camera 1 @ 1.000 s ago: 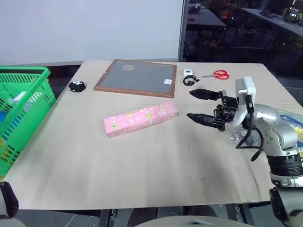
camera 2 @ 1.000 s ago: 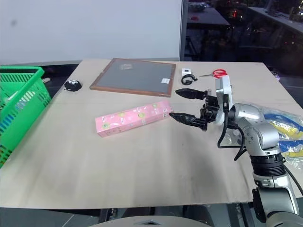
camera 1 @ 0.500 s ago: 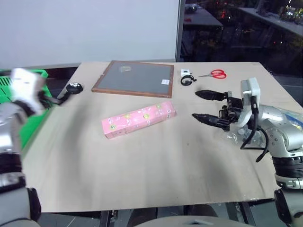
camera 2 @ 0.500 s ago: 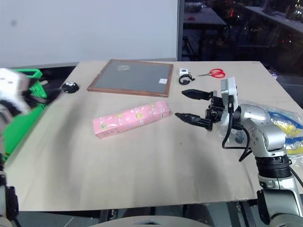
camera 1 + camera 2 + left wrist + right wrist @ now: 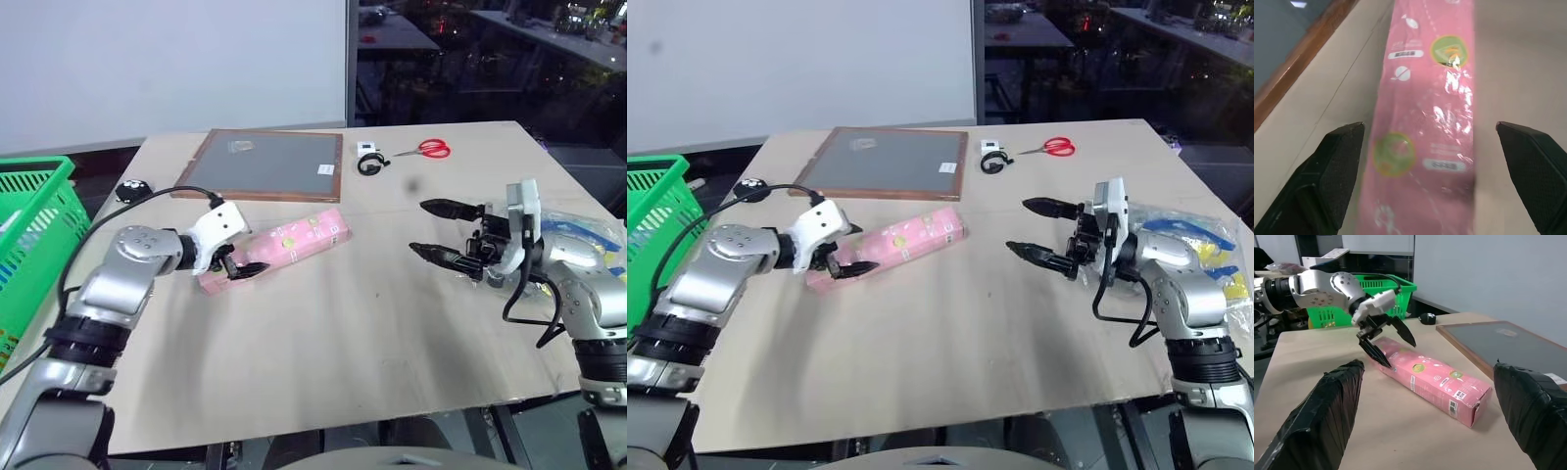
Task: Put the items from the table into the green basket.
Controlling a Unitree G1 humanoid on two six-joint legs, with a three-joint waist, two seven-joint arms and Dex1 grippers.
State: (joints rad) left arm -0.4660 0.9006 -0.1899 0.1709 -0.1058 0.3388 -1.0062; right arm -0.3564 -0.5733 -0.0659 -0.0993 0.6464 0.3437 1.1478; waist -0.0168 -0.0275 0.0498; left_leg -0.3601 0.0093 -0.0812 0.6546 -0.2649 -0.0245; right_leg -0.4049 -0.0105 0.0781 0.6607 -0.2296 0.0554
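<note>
Though glossy, long pink carton point(image 5: 279, 244)

One pink carton point(image 5: 279, 245), one green basket point(image 5: 34, 235), one scissors point(image 5: 423, 149)

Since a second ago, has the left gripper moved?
Yes. The left gripper swung in from beside the green basket to straddle the pink carton.

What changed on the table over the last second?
The left claw swung in from the bright green mesh basket side and now straddles the long pink printed carton near its end, open, nothing gripped. The carton has not moved; the right claw stays open, empty.
</note>
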